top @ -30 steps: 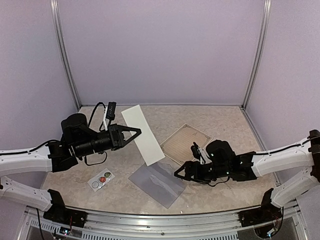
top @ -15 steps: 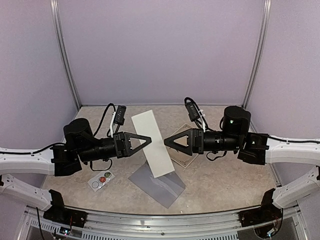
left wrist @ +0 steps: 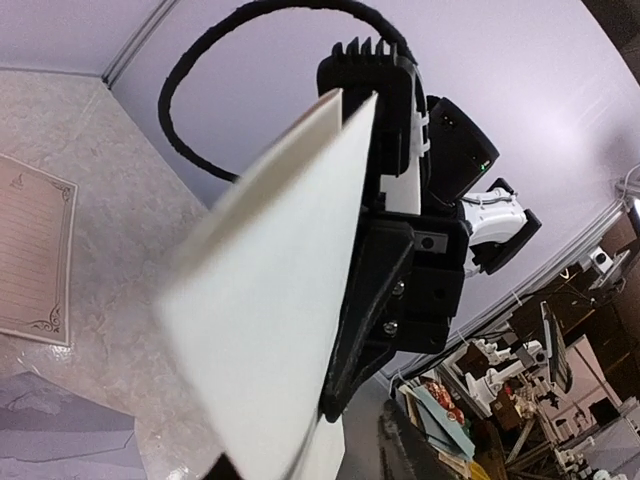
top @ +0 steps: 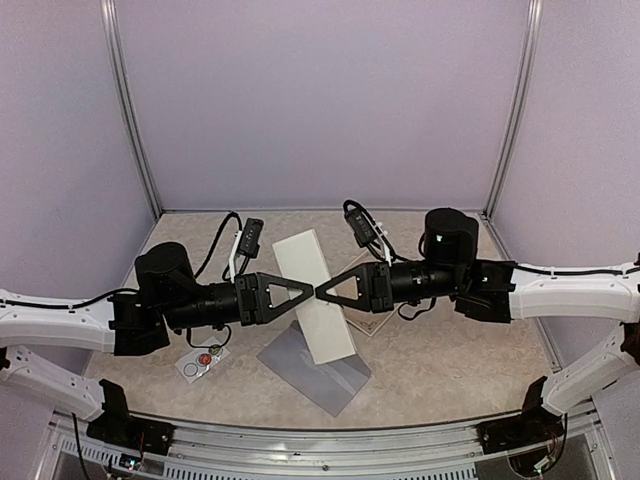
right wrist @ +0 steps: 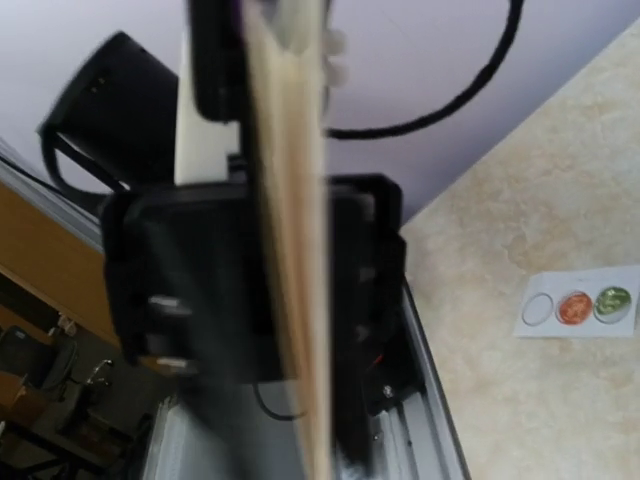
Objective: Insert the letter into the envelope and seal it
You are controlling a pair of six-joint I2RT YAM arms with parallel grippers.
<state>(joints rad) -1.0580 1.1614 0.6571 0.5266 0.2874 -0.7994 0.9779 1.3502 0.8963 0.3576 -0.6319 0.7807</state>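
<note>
Clamped shut on the raised letter with the right gripper; touching it opposite with the left gripper, grip unclear.

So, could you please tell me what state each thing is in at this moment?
letter, off the table, held up between both hands
right hand, shut on the letter
left hand, at the letter, grip unclear
envelope, flat on the table, letter not inside
sticker card, flat on the table
lined sheet, flat on the table
</note>
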